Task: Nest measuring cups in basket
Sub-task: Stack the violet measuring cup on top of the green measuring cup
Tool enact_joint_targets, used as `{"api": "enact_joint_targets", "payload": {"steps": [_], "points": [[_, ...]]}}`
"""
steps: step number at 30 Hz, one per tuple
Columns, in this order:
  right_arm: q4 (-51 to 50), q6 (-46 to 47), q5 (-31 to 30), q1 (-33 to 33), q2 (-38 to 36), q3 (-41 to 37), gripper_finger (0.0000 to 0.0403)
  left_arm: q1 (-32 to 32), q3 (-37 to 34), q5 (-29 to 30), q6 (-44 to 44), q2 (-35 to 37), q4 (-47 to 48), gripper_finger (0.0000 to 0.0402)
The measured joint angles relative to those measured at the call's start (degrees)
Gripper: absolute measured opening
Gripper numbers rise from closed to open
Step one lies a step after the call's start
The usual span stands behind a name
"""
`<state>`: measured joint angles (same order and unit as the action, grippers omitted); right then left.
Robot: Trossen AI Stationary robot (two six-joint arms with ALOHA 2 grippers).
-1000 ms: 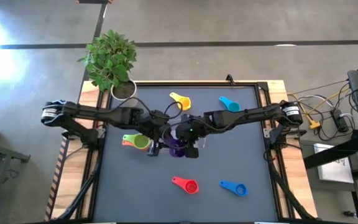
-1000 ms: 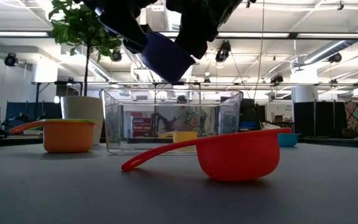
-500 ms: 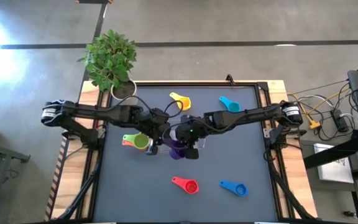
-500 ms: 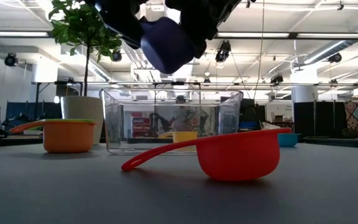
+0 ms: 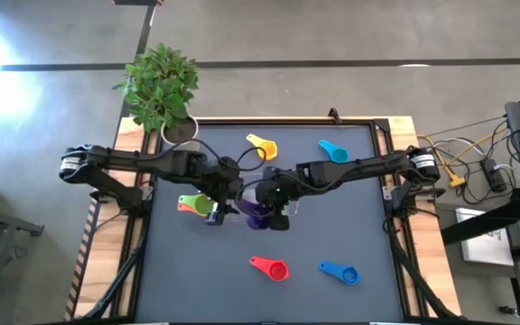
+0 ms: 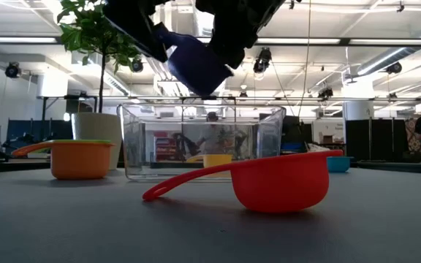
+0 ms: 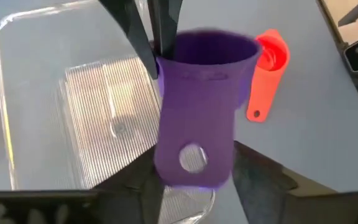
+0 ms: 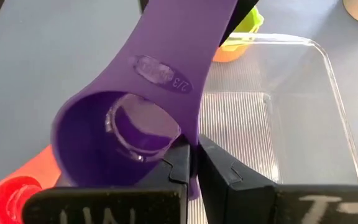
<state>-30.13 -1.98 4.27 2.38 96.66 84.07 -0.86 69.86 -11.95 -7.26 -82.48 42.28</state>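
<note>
Right gripper (image 8: 191,165) pinches the purple cup (image 8: 135,118) by its rim, above the clear basket (image 6: 202,140) (empty), likely for lowering in. Left gripper (image 7: 194,171), fingers apart, flanks the handle w/o gripping. Other cups lie on the table.

Purple measuring cup (image 7: 199,106) over a clear, ribbed-bottomed basket (image 7: 73,118) — dark claws either side. Scattered across the dark grey surface (image 5: 332,230): red cup (image 5: 270,267), blue cup (image 5: 340,272), light blue cup (image 5: 332,151), yellow cup (image 5: 262,146), green cup (image 5: 199,205) stacked on orange cup (image 6: 81,158). Green-leaved plant (image 5: 160,85) in a white pot (image 6: 96,131) — pale wood edging.
</note>
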Motion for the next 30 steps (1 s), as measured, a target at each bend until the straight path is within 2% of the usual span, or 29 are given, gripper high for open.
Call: {"api": "enact_joint_targets", "payload": {"steps": [5, 10, 30], "points": [[0.13, -0.04, -0.17, -0.01, 0.00, 0.00, 0.0009, -0.03, 1.94, 0.03, -0.16, -0.06, -0.16, 0.0208], [0.13, 0.00, -0.17, -0.03, -0.02, 0.00, 0.0008, 0.31, 3.29, 0.48, -0.60, -0.08, -0.30, 0.0232], [0.30, -0.11, 0.11, -0.03, -0.01, 0.00, 0.0008, 1.31, 3.28, 0.90, -2.33, -0.13, -4.34, 0.0237]]}}
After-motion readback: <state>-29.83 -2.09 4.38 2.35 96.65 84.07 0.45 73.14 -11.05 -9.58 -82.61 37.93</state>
